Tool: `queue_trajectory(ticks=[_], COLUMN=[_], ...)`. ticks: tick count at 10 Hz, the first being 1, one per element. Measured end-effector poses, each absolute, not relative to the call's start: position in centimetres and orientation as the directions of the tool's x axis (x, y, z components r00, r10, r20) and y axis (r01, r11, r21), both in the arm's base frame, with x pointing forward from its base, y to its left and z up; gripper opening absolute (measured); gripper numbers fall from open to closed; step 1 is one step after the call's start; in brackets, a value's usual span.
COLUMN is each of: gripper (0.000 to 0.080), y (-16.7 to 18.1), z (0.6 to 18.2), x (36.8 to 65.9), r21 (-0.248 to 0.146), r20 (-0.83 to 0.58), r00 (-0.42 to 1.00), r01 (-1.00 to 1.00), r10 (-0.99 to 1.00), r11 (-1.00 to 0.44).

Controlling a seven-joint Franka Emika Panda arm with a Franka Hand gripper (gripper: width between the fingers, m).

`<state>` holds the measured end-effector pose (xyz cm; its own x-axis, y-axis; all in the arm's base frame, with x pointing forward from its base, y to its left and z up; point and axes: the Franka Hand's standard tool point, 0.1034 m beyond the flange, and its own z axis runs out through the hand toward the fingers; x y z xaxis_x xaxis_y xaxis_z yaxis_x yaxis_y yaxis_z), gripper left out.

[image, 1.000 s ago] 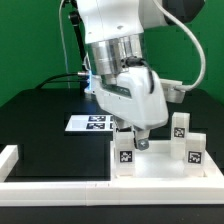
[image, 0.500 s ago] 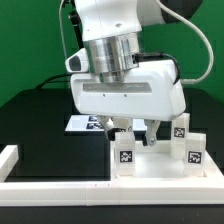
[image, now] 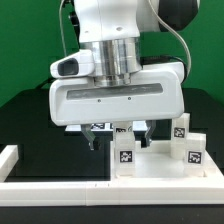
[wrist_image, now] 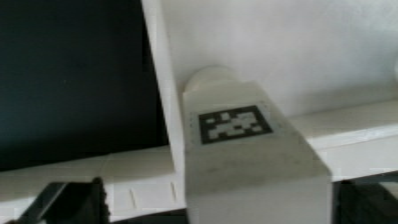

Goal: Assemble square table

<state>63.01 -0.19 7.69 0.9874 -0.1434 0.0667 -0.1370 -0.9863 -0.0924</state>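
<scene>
A robot arm's gripper (image: 118,134), jaws spread wide and holding nothing, hangs low over the square table (image: 160,165) at the lower right of the exterior view. The white panel lies on its face against the border rail (image: 100,187) along the bottom edge, with tagged legs standing up from it: one leg (image: 125,153) near centre frame right under the fingers, another leg (image: 194,152) at the right edge, and a third leg (image: 181,127) just behind that. In the wrist view a tagged leg (wrist_image: 237,135) fills the centre of the frame, with one dark fingertip (wrist_image: 71,201) showing at the lower left.

The chief risk, by the look of it, is a clip: the open fingers sit close on either side of the near leg, and any sideways drift could knock it askew or loosen it in its socket. The wide hand body also hides much of the view behind the near leg, so whether a fourth leg is fitted cannot be told.

Open room lies on the dark tabletop at left; the rail and the marker board (image: 82,123) hem in front and centre.
</scene>
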Motion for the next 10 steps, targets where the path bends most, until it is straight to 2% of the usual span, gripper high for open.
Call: queue_trajectory(ticks=[2, 3, 4, 6, 8, 9, 10], gripper=[0.0391, 0.0391, 0.029, 0.029, 0.029, 0.029, 0.0292], y=[-0.21, -0.17, -0.14, -0.14, 0.04, 0.18, 0.16], z=[7.64, 7.63, 7.61, 7.59, 7.69, 7.61, 7.37], x=[62.99, 62.99, 62.99, 62.98, 62.84, 62.71, 62.55], r21=[-0.093, -0.095, -0.102, -0.112, -0.105, -0.1, -0.129], r20=[0.064, 0.061, 0.053, 0.036, -0.009, -0.025, -0.043], r00=[0.985, 0.98, 0.962, 0.911, 0.735, 0.582, 0.362], r01=[-0.154, -0.183, -0.261, -0.406, -0.675, -0.811, -0.926], r10=[-0.161, -0.189, -0.267, -0.412, -0.678, -0.813, -0.931], r11=[-0.984, -0.978, -0.96, -0.907, -0.731, -0.577, -0.354])
